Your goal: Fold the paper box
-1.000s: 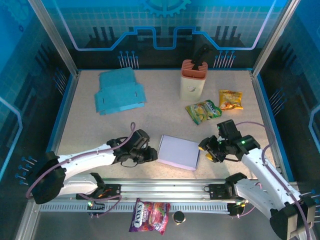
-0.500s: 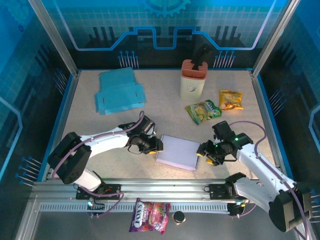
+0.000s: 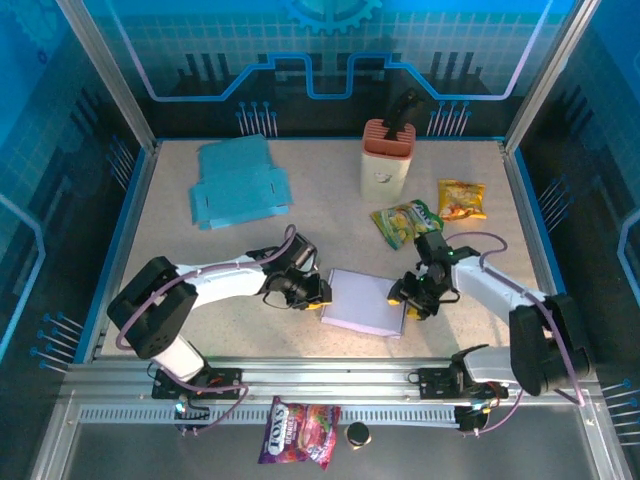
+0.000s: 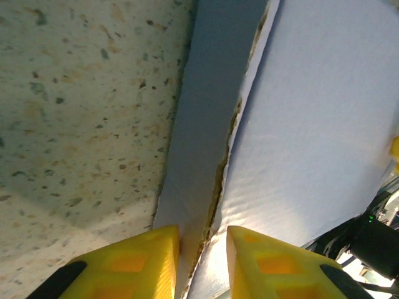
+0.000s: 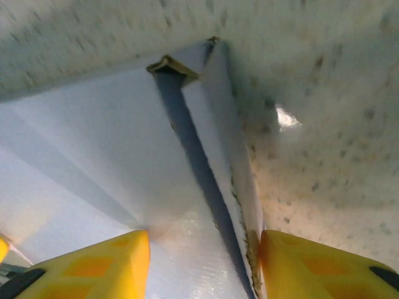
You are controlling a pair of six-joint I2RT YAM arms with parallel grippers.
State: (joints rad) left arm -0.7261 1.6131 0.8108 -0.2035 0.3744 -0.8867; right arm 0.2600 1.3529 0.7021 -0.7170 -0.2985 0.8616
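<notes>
The speckled counter (image 3: pixel 180 250) carries most things. Near its far-left corner lies a stack of flat blue cardboard (image 3: pixel 240 183), with no print that can be read. The paper box (image 3: pixel 365 303) sits close to the middle of the near edge: pale lavender-white, plain, with no label on it, lying flat with its long side turned slightly.

The left arm (image 3: pixel 215 282) reaches in from the left and the right arm (image 3: pixel 490 288) from the right, so that they meet the box at opposite ends. The left fingers (image 3: pixel 318 293) are at the box's left edge. In the left wrist view the yellow tips stand only narrowly apart, one on each side of the seam where the side wall meets the top panel. Whether they actually pinch the card cannot be told. The right fingers (image 3: pixel 403 297) are spread about halfway and straddle the right-hand wall of the box near its corner, without clamping it.

Toward the far right stands a cream holder with a salmon top (image 3: pixel 383 160) and a dark handle sticking out; its small mark is unreadable. Beside it lie a green-yellow snack packet (image 3: pixel 407 222) and an orange one (image 3: pixel 461 198), their lettering too small to read. On the metal rail (image 3: pixel 130 412) before the near edge lies a pink packet (image 3: pixel 300 432); its bold white brand name cannot be made out with certainty.
</notes>
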